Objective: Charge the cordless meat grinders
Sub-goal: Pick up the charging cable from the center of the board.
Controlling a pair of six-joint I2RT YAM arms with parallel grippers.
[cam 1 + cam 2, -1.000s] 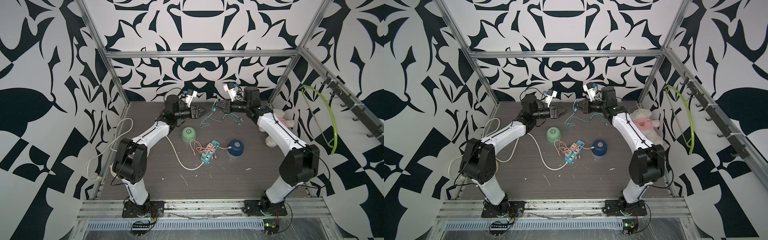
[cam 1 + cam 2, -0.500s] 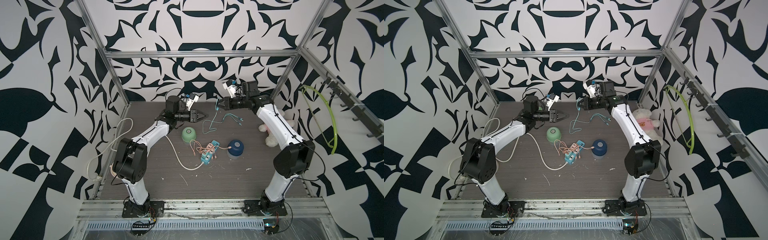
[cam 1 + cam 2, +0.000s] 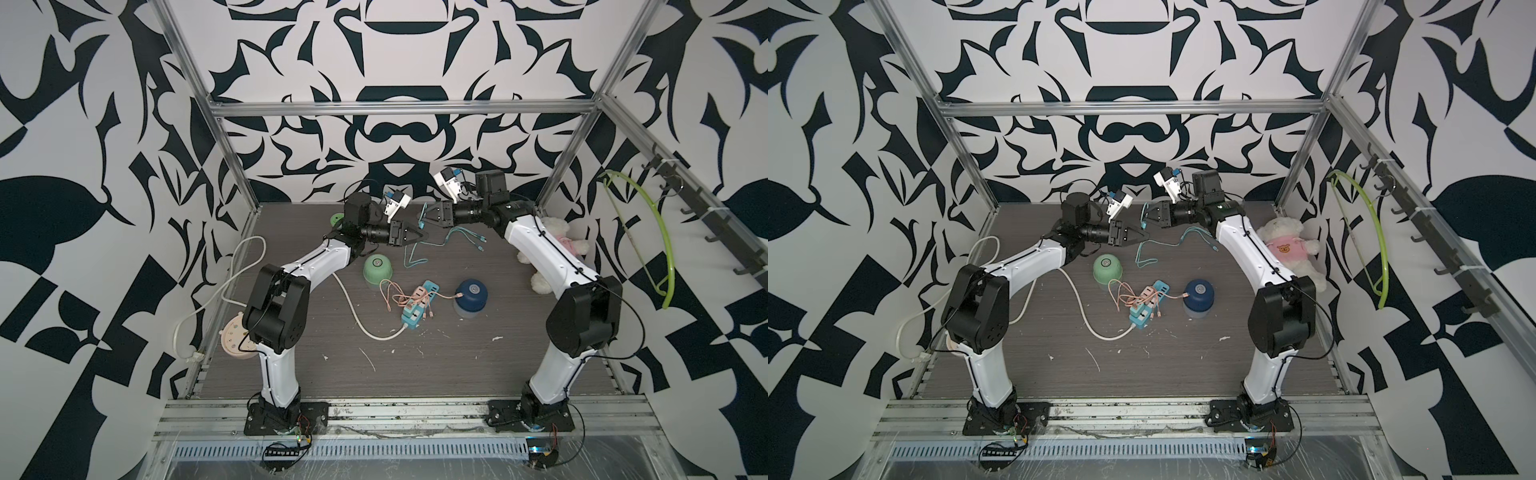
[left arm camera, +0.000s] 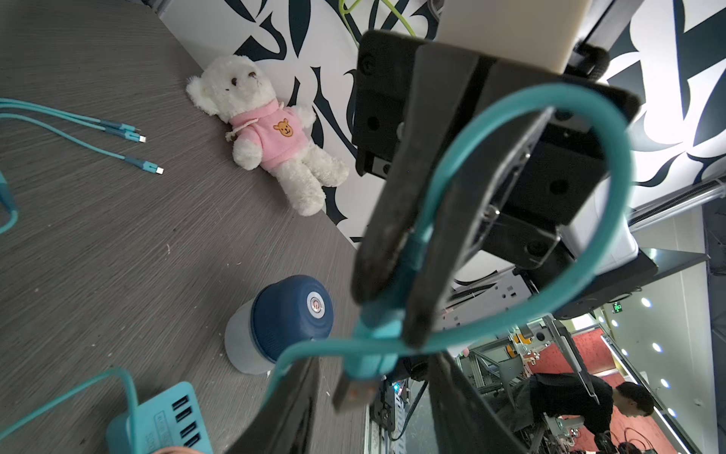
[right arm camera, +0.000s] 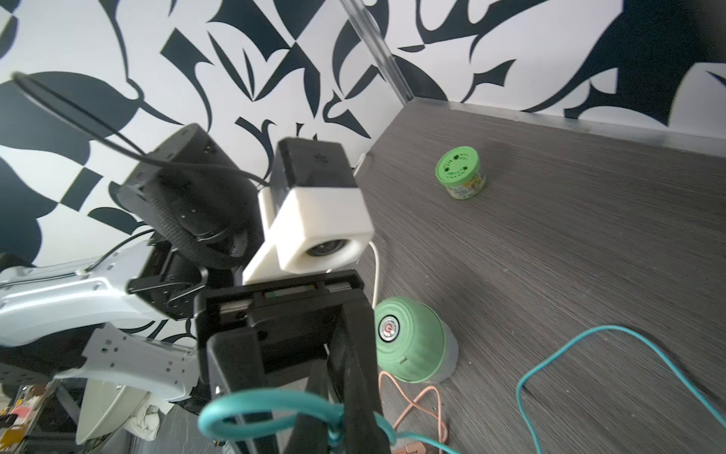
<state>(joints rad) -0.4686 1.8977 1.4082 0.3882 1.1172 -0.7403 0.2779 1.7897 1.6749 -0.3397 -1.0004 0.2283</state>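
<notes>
Cordless meat grinders stand mid-table, off edges; right fingers clamp teal cable, left fingers parted.

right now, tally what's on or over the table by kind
cordless meat grinders: 2, mint green, dark blue
cables: 3, teal cable, peach cable, white cord
teal usb charging hub: 1
teddy bear: 1
green lidded jar: 1
pale round disc: 1
total: 9

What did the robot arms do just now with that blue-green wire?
The left gripper slid toward the right gripper, pinched in, then opened again around the plug of the teal cable. The right gripper lifted briefly and came back, still shut on the teal cable. The mint green grinder, dark blue grinder, charging hub and teddy bear stayed put.
</notes>
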